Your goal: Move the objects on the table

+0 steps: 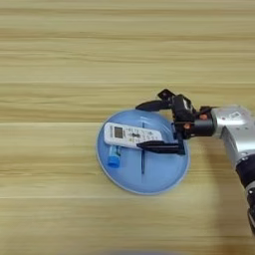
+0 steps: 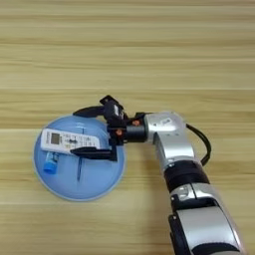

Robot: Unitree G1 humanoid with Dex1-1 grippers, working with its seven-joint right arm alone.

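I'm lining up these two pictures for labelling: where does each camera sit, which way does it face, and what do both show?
Left eye view: on the robot's head, looking down at the table; shows the gripper and the silver forearm's end at the right edge.
Right eye view: same head, a little further right, looking down; shows the whole forearm and arm down to the bottom edge.
Both share: the blue plate holding the white remote, a small blue item and a thin dark stick, with open fingers around the remote's end.

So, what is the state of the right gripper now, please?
Right gripper: open, black fingers spread either side of the slim white rectangular remote control on the round blue plate; holding nothing.
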